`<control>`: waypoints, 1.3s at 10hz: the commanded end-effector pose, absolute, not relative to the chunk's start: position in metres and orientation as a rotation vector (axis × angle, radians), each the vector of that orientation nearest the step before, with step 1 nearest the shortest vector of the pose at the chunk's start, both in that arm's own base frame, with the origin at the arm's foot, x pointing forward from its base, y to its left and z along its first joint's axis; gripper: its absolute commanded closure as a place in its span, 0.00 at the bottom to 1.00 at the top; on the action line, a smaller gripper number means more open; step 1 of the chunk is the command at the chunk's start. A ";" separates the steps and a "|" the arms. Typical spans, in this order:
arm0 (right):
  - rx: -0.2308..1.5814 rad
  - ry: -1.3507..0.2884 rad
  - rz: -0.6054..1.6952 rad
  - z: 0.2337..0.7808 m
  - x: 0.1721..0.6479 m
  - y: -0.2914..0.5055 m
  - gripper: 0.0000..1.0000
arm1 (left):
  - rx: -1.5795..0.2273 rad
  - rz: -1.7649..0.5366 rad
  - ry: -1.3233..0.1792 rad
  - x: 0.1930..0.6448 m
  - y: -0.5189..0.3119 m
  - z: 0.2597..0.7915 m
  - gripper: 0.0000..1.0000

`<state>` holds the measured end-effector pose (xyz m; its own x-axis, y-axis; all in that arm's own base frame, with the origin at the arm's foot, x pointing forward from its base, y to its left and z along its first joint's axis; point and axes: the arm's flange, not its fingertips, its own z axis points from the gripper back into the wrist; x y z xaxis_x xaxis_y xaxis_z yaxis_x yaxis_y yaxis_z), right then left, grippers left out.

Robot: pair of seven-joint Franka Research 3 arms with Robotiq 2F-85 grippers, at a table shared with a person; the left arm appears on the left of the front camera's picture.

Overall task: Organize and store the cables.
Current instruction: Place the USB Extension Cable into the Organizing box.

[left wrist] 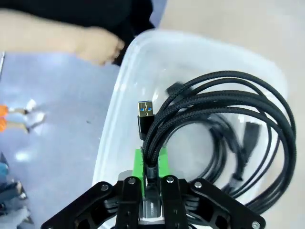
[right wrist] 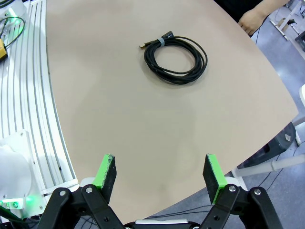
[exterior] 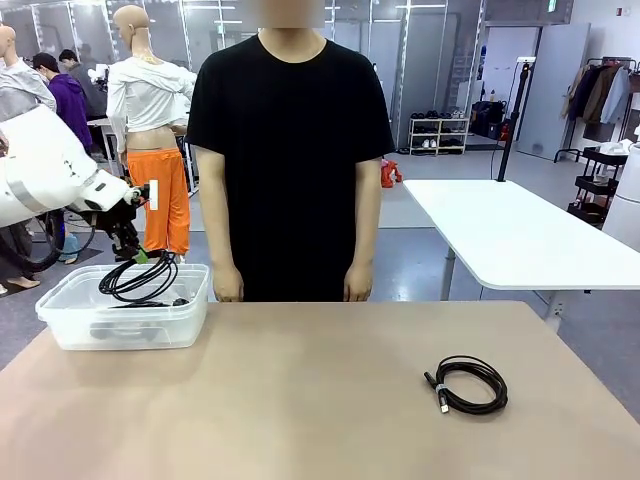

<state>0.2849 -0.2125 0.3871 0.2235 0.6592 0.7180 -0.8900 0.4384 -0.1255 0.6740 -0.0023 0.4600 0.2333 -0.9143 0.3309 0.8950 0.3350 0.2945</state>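
The left jaws were clamped narrow on 1 coiled cable (left wrist: 224, 105), hanging it over the clear bin (exterior: 60, 312) at the far left corner of the counter (exterior: 300, 400). Other cords (left wrist: 240, 138) lay inside the bin. The step in hand looked like the drop. To do it well, the coil's lower loops should sink below the rim before the jaws part, because the USB plug (left wrist: 145, 110) hung close to the bin's wall. The right jaws stood wide and empty above the counter, where 1 more coil (right wrist: 175, 59) lay well apart from the bin.
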 end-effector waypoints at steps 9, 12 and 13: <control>0.354 -0.798 1.085 0.389 0.286 -0.213 0.08 | 0.061 -1.055 -0.401 0.724 0.014 0.430 0.00; 0.354 -0.798 1.085 0.389 0.286 -0.213 0.08 | 0.079 -1.069 -0.394 0.710 0.014 0.435 0.00; 0.354 -0.798 1.085 0.389 0.286 -0.213 0.08 | 0.064 -1.089 -0.418 0.701 0.019 0.440 0.00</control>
<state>0.2850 -0.2124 0.3867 0.2246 0.6593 0.7176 -0.8902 0.4383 -0.1241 0.7161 0.0138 0.4342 0.4121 -0.8638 0.2900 0.8336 0.4859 0.2628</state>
